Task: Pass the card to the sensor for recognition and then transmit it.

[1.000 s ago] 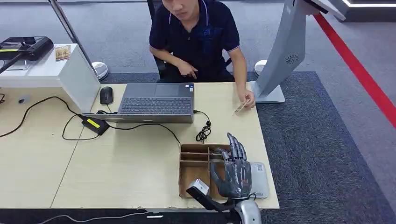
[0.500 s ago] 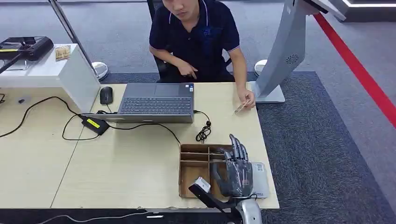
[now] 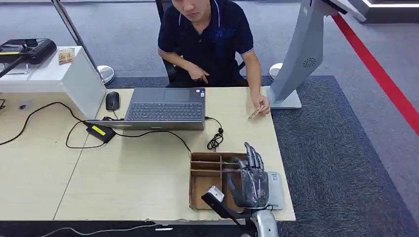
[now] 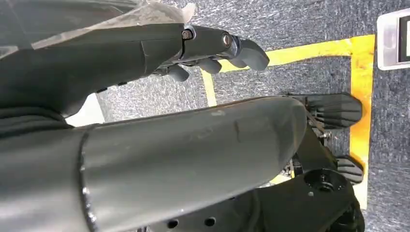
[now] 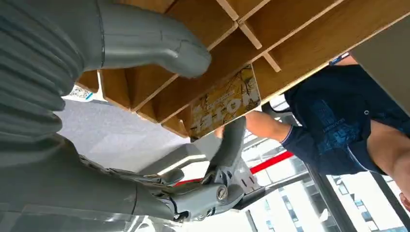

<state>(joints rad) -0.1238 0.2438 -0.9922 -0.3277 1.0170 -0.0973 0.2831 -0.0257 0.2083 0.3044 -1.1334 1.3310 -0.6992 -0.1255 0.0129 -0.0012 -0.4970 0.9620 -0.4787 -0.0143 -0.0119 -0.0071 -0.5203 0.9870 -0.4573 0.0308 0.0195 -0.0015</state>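
Card [image 5: 223, 102] lies in wooden organizer [image 3: 206, 173]; my right hand [image 3: 251, 178] is down at the card, thumb and finger closing around it, empty. Left hand [image 4: 212, 46] loosely curled, empty.

Right robot hand [image 3: 250, 180] over wooden divider box [image 3: 205, 178] at near desk [image 3: 123, 177] edge; thin partitions leave narrow slots. Beyond the box: coiled cable [image 3: 215, 140], laptop [image 3: 165, 108], then a person's hand [image 3: 262, 104] at the far edge. Bare desk lies left of the box.
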